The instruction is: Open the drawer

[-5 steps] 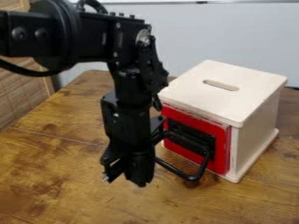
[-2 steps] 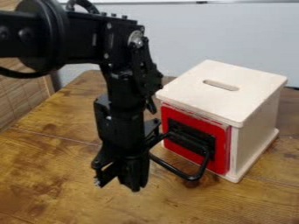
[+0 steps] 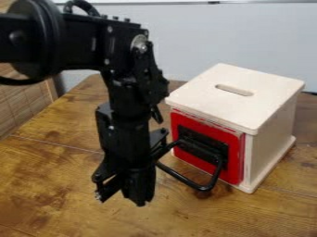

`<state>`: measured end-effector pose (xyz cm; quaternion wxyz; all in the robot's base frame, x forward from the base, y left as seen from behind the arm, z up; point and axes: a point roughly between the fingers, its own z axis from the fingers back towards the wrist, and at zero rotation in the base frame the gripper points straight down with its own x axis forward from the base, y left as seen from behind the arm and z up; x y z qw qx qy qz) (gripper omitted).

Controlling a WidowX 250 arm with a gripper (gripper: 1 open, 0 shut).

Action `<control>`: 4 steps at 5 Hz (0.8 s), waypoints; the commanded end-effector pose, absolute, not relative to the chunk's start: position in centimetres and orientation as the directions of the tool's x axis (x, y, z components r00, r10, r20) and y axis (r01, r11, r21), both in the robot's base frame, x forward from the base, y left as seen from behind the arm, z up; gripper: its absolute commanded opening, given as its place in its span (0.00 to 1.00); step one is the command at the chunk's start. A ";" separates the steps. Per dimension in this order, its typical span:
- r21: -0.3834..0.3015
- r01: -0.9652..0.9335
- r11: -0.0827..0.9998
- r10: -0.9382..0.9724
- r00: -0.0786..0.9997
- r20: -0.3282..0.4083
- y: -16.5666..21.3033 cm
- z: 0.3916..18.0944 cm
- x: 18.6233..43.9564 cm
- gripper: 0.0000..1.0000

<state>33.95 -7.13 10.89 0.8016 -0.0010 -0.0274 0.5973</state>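
We find the wooden cube (image 3: 254,116) on the table (image 3: 50,176) at right, the drawer (image 3: 202,141) set in its near-left face. The arm (image 3: 118,93) stands left of it, gripper (image 3: 128,190) just before the loop handle (image 3: 196,176) (contact unclear).

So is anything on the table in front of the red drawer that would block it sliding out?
Only the gripper itself is there, shut, down by the drawer's black wire handle. The rest of the wooden table in front shows nothing else.
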 end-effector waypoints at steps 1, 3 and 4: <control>-0.113 -0.954 0.276 0.961 0.273 0.041 -6.4 13.4 34.1 0.00; -0.113 -0.953 0.281 0.960 0.279 0.029 -6.1 12.7 33.9 0.00; -0.113 -0.953 0.282 0.959 0.281 0.019 -5.9 12.3 33.9 0.00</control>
